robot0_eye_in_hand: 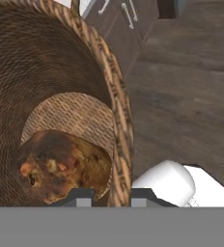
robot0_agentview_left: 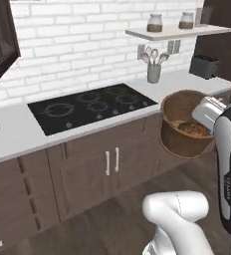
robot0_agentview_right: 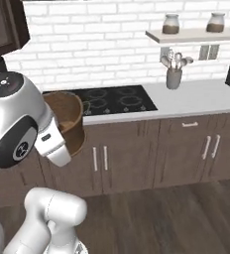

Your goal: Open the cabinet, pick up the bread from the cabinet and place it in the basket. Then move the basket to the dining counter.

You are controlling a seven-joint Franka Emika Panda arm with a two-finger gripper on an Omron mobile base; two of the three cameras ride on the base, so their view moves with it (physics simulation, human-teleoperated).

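With its fingers pinching the rim, the end effector [robot0_eye_in_hand: 112, 195] held the basket [robot0_agentview_left: 184, 124] aloft, bread [robot0_eye_in_hand: 61, 166] inside — carrying it level and slowly seemed wise.

Lighting: even, bright, diffuse; source not discernible. Shadows: soft, darkest inside basket [robot0_eye_in_hand: 61, 72] toward 12 o'clock. Glare: faint sheen on cooktop [robot0_agentview_left: 90, 105]. Focus: slightly soft, low-resolution rendering throughout.
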